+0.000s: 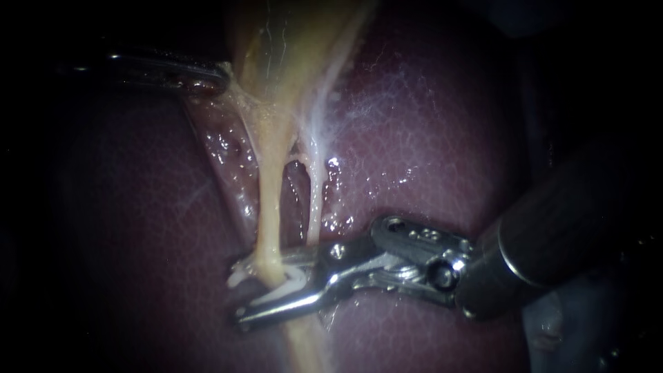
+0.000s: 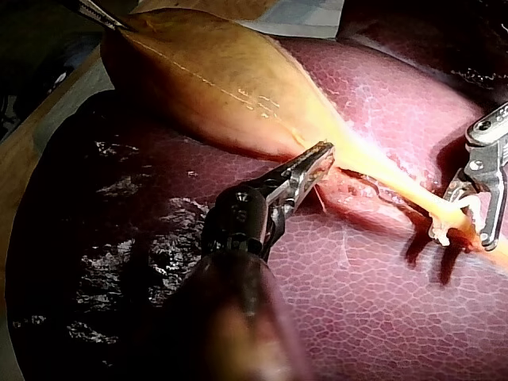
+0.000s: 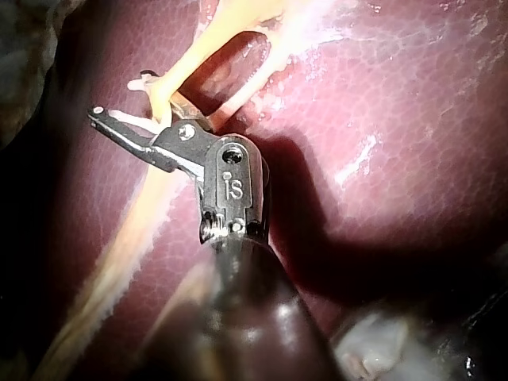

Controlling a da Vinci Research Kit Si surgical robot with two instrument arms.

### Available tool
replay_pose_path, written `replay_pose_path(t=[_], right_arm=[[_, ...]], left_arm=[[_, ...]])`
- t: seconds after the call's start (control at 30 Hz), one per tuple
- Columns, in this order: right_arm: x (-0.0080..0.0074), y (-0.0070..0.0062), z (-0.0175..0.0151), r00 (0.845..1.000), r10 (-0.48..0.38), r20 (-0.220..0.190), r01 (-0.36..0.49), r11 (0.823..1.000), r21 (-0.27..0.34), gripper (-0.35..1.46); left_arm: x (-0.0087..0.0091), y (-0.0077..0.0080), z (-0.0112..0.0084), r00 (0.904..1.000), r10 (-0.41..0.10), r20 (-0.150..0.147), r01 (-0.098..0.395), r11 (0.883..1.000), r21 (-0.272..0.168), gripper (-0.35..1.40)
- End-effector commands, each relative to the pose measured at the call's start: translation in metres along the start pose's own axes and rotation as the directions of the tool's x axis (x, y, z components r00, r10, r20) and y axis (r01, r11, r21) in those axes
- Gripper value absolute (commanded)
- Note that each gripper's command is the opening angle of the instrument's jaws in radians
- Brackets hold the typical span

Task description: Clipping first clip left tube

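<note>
The pale yellow gallbladder (image 1: 290, 48) narrows into two tubes over the dark red liver (image 1: 428, 138). My right instrument (image 1: 238, 293) straddles the left tube (image 1: 271, 200) low down. Its jaws hold a white clip (image 1: 293, 280) that wraps this tube. The thinner right tube (image 1: 315, 200) runs just beside the jaws, outside them. In the right wrist view the clip (image 3: 139, 123) sits around the left tube (image 3: 190, 59). My left instrument (image 1: 217, 76) is shut on the gallbladder's edge tissue and holds it taut, as the left wrist view (image 2: 321, 155) also shows.
Wet, glistening raw tissue (image 1: 235, 159) lies between the left instrument and the tubes. In the left wrist view a further metal tip (image 2: 99, 12) touches the gallbladder's far end. A wooden board edge (image 2: 32, 151) borders the liver.
</note>
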Motion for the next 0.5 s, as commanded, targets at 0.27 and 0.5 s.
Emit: replay_pose_path(t=[0.27,0.5], right_arm=[[-0.0001,-0.0001,-0.0001,0.999,0.002,0.038,-0.001,0.999,-0.033,0.38],[-0.0001,-0.0001,-0.0001,0.999,0.002,0.038,-0.001,0.999,-0.033,0.28]], left_arm=[[0.0000,0.0000,0.0000,1.0000,0.000,0.000,0.000,1.000,0.000,-0.35],[0.0000,0.0000,0.0000,1.0000,0.000,0.000,0.000,1.000,0.000,-0.35]])
